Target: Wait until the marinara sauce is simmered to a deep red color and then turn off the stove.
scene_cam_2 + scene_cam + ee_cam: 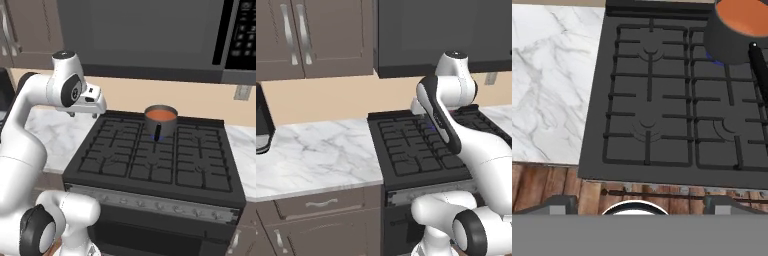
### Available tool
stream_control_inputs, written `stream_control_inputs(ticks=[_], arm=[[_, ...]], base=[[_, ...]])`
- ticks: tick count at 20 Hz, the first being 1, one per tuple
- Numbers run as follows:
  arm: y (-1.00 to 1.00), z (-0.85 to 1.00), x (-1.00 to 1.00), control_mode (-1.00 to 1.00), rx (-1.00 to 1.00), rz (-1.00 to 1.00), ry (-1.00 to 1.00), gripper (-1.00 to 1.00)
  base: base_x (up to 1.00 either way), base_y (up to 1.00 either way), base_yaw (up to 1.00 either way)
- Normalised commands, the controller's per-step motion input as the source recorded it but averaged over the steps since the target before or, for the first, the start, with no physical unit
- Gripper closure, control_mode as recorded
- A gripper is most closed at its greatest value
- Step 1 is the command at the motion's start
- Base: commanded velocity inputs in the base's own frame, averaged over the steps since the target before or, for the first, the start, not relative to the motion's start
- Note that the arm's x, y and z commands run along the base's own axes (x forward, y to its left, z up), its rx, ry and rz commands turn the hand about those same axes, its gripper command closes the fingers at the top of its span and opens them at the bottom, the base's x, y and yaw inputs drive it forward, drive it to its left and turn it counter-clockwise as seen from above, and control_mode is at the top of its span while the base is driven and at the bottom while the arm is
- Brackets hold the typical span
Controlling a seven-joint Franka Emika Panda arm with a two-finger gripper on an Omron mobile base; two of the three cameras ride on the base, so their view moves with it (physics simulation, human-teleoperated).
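i see the stove (155, 155) with its dark grates, set between two marble counter parts. the small grey saucepan (161, 121) stands on a burner at the back edge of the stove, about in the middle of its width, and its black handle (158, 132) points toward the front. inside it the marinara sauce (161, 115) looks orange-red, and a little blue flame shows under the pan. my gripper (83, 115) hangs above the front left part of the stove, close to the marble counter (57, 132), well apart from the saucepan. its jaws are spread wide and grasp nothing. the silvery strip of knobs (150, 202) runs along the front edge of the stove.
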Motion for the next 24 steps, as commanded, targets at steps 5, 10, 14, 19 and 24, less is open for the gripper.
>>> stream_control_inputs(ticks=[5,10,14,19,24], arm=[[0.0,0.0,0.0,1.0,0.0,0.0,0.0,-1.0],[0.0,0.0,0.0,1.0,0.0,0.0,0.0,-1.0],[0.0,0.0,0.0,1.0,0.0,0.0,0.0,-1.0],[0.0,0.0,0.0,1.0,0.0,0.0,0.0,-1.0],[0.0,-0.03,0.0,-1.0,0.0,0.0,0.0,-1.0]], base=[[0.54,0.0,0.0],[0.57,0.0,0.0],[0.54,0.0,0.0],[0.24,0.0,0.0],[0.03,0.0,0.0]])
